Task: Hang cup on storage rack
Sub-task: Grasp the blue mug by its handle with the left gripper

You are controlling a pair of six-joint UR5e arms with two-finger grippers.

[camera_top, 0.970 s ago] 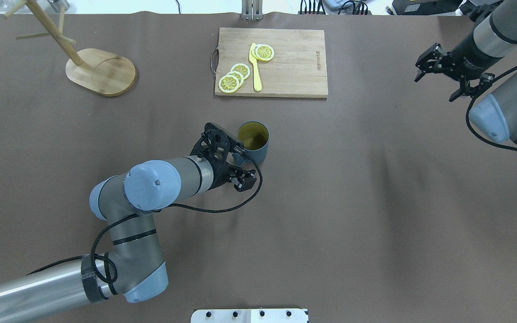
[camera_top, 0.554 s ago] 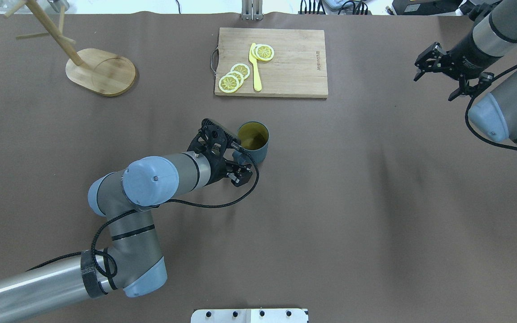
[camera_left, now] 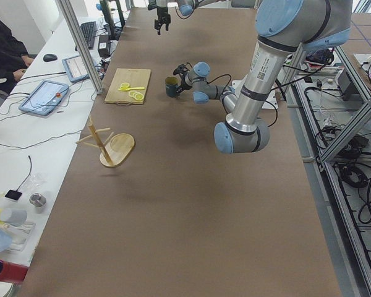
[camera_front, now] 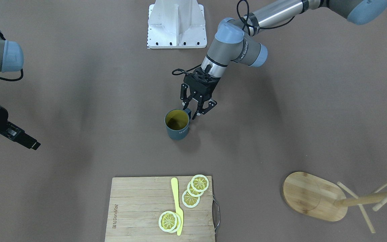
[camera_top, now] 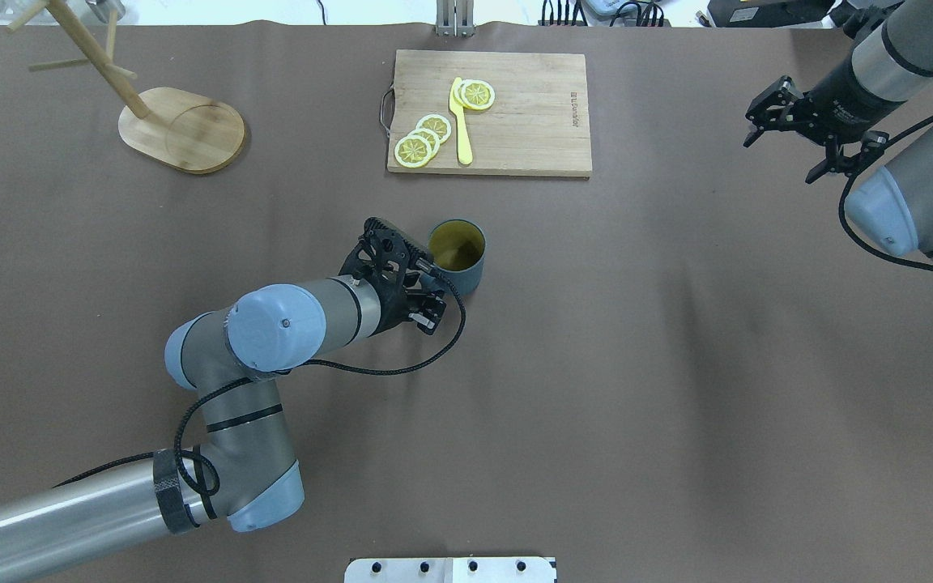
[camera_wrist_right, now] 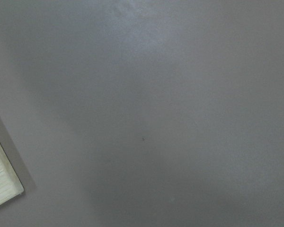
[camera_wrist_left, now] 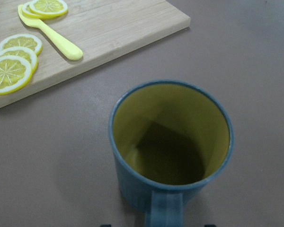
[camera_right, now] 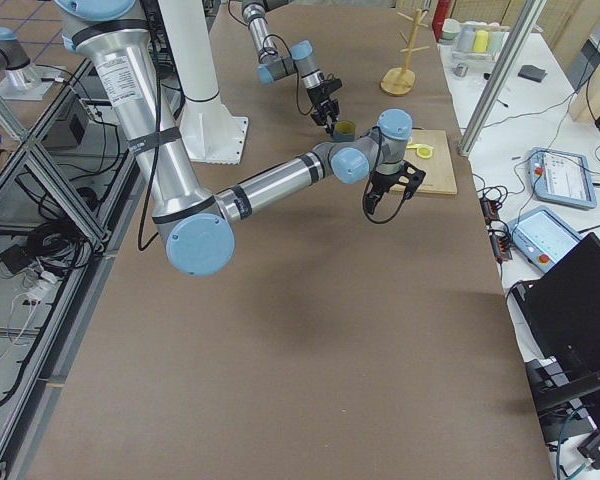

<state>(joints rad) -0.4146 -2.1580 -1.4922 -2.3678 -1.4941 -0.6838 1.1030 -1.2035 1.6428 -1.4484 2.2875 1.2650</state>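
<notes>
Around mid-bench, counted one cup (camera_front: 177, 125), upright, mouth up, with its handle toward the robot. Counted two hands too. Found the left hand (camera_front: 190, 116) about half open, with one finger on either side of that handle, not clamped on it as far as could be told. Found the right hand (camera_top: 764, 113) spread wide, holding nothing, hanging way off over the bench's right end. Also counted one storage rack (camera_front: 301, 191) near the far left corner, one cutting board (camera_front: 136, 208) by the far edge, plus one yellow knife (camera_front: 177, 205) and roughly five lemon slices (camera_front: 190, 199) on it, overlapping, so hard to count for sure. Saw a wide stretch of brown bench (camera_front: 281, 127) between cup and rack, and the board well apart from the cup. Lost the rack's top to the frame edge in the overhead view. Got only a board corner and bench from the right wrist view. Couldn't read the pale lettering on the cup. Caught a person's dark sleeve (camera_left: 3, 43) off to the side in the left-end view.
</notes>
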